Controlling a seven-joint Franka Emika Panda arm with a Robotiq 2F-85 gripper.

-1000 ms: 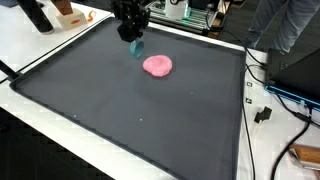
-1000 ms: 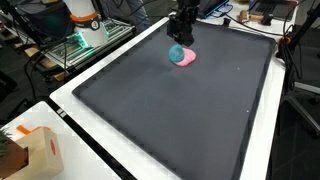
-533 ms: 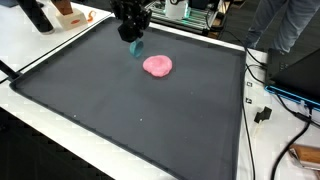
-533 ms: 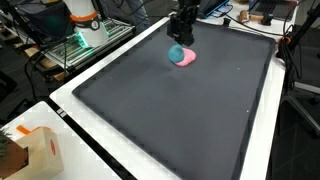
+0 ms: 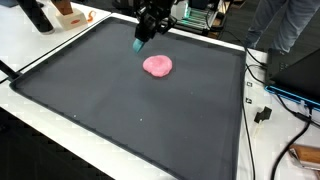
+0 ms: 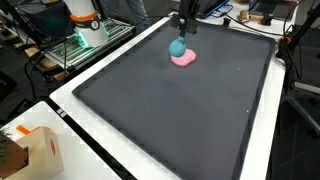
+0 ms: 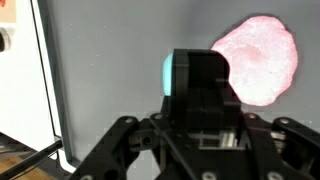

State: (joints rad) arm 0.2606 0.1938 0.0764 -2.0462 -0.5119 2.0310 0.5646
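My black gripper [image 5: 141, 38] is shut on a small teal disc [image 5: 138, 45] and holds it well above the dark mat [image 5: 120, 110] near its far edge. A flat pink round lump [image 5: 157, 66] lies on the mat right beside the disc. Both also show in an exterior view, the teal disc [image 6: 177, 46] touching or overlapping the pink lump [image 6: 184, 59] under the gripper [image 6: 180, 40]. In the wrist view the gripper [image 7: 196, 68] hides most of the teal disc [image 7: 171, 72]; the pink lump [image 7: 258, 58] lies at the upper right.
The mat sits on a white table [image 5: 40, 45]. A cardboard box [image 6: 35, 150] stands at a near corner. Cables [image 5: 262, 112] and equipment lie beside the mat. A person [image 5: 290, 25] stands behind the table. An orange and white device [image 6: 82, 15] is at the back.
The gripper has lifted and swung toward the pink lump with the teal disc in it. The pink lump has not moved.
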